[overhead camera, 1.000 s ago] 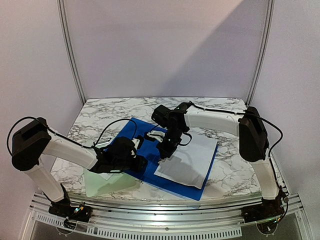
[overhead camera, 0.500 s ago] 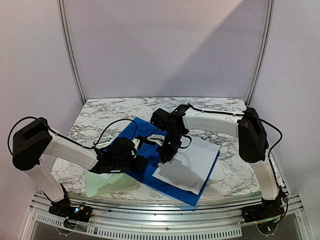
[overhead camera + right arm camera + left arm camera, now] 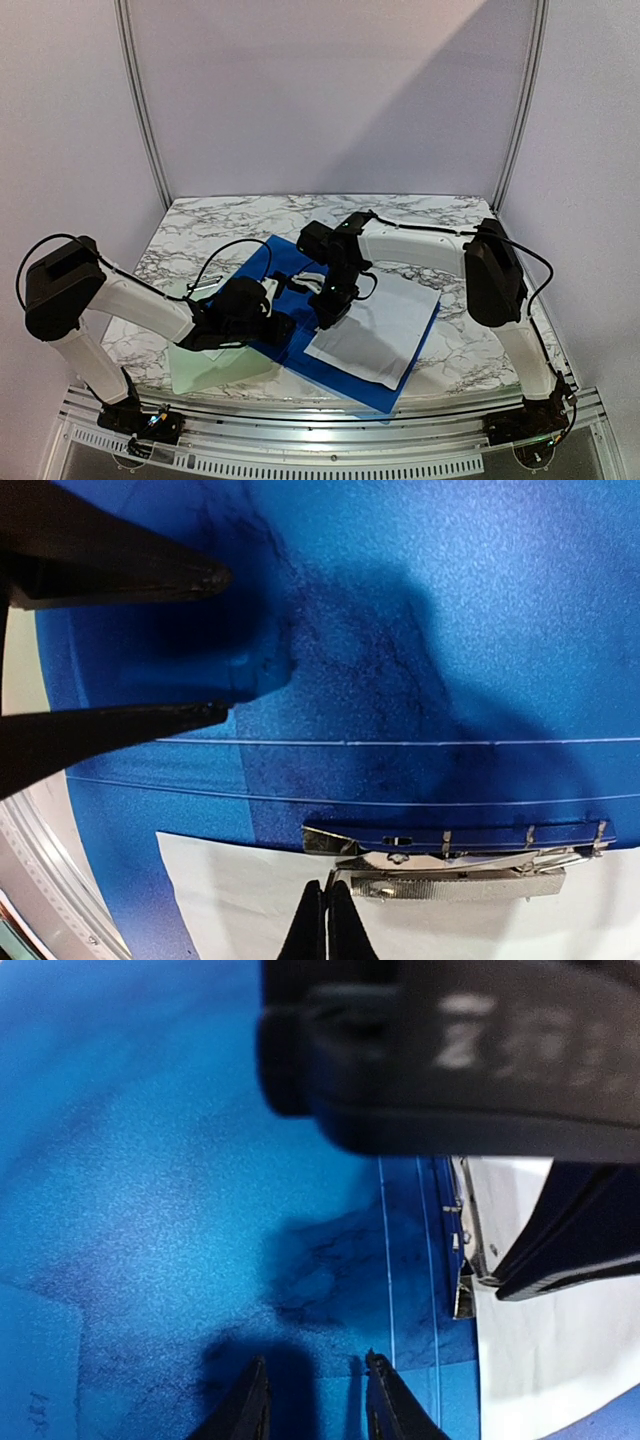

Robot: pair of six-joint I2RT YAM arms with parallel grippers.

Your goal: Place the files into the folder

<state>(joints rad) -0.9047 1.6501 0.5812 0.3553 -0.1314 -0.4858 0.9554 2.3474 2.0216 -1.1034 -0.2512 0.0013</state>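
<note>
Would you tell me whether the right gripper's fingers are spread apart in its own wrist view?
No, the right gripper shows its fingertips pressed together with no gap, beside the metal clip and over the white sheet.

This looks like a robot test lab, not a home. Plain pale walls (image 3: 330, 100) shut in a small booth. Shiny metal poles (image 3: 140, 100) stand at 10 and 2 o'clock. A marble-look table (image 3: 250, 215) fills the middle. A left arm (image 3: 130, 300) and a right arm (image 3: 420, 240) are bolted to a metal rail (image 3: 330, 455) at 6 o'clock.
</note>
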